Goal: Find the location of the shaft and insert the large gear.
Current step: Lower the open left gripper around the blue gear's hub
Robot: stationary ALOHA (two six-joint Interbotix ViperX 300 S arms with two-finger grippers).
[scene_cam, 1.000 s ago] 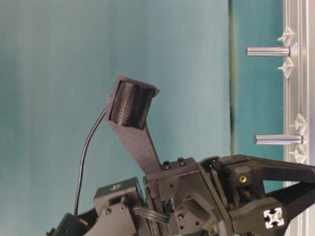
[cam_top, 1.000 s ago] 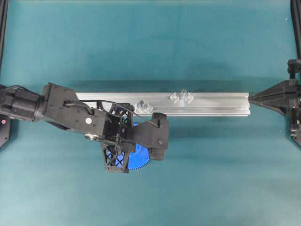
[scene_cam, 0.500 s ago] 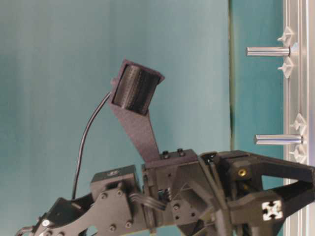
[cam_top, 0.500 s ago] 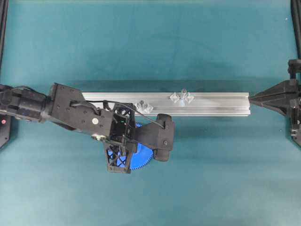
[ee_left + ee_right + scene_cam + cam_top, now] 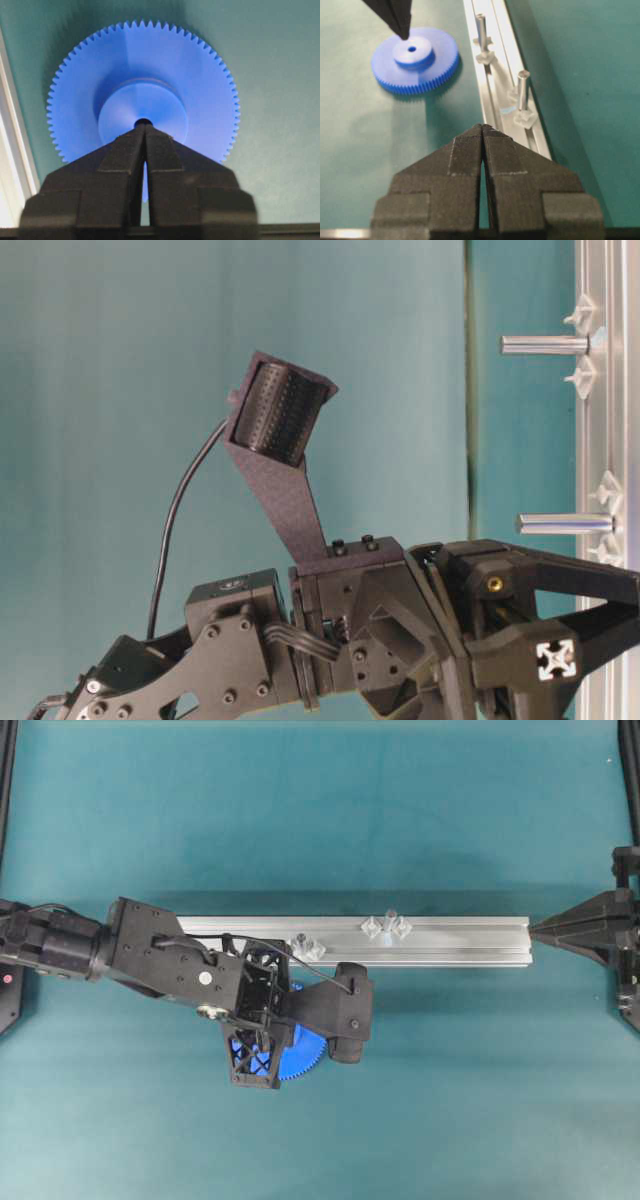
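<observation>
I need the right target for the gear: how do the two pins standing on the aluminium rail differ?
The shaft has a clear piece on each side; so does the other pin. The shaft stands farther along the rail from the large gear; the other pin stands close to it. Both are slim, silvery and upright.
</observation>
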